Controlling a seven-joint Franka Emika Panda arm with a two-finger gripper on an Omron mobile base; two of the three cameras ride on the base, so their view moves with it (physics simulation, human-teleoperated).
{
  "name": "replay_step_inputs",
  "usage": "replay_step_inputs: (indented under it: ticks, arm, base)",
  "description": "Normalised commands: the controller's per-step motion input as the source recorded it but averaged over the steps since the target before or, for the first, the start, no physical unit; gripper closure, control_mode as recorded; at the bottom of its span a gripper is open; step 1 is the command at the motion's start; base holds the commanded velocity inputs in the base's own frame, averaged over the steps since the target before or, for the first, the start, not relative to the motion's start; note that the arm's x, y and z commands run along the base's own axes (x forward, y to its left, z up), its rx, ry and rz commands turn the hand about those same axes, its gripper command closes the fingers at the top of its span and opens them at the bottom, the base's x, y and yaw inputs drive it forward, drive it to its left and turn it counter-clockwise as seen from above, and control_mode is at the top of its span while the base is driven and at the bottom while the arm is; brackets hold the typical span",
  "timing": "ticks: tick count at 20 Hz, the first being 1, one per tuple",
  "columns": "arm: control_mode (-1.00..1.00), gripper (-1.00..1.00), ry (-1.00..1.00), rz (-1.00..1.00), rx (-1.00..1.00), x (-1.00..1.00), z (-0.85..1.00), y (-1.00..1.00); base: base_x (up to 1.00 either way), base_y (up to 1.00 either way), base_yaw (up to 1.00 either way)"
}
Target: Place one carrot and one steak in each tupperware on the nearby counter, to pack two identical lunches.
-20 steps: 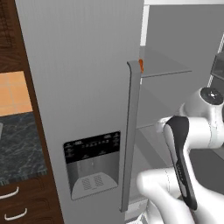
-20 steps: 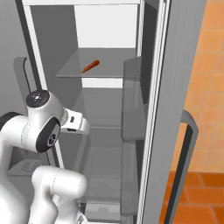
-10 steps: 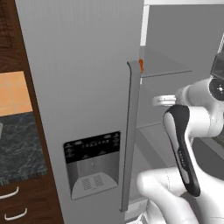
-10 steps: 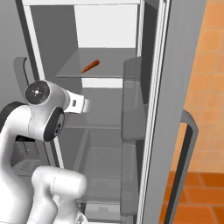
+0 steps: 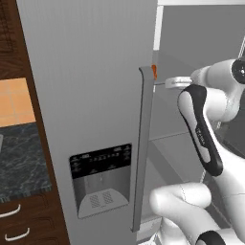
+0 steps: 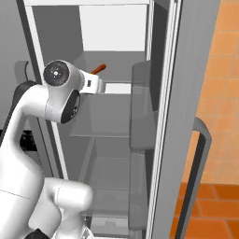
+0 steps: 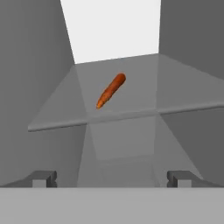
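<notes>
The carrot lies on a glass shelf inside the open fridge, ahead of the hand and a little above its line of sight, well apart from it. Its long axis runs diagonally across the shelf, the thin tip toward the hand and to the left in the hand view, the thick end farther back and right. The hand is wide open and holds nothing, so I judge the coming reach must go forward and slightly up, with the fingers turned to close across that slanted axis.
</notes>
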Motion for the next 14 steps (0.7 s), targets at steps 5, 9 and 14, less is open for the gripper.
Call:
replay_step_inputs:
  ticks: [5,9,14]
  arm:
    - [-1.00,-1.00,0.02,-0.02,0.03,0.55,0.15,0.00]
    - [-1.00,-1.00,0.09,0.00,0.06,0.81,-0.06,0.00]
    - [-1.00,-1.00,0.10,0.00,0.01,0.96,-0.26,0.00]
  base:
    - [0.00,0.00,0.00]
    - [0.00,0.00,0.00]
    - [0.00,0.00,0.00]
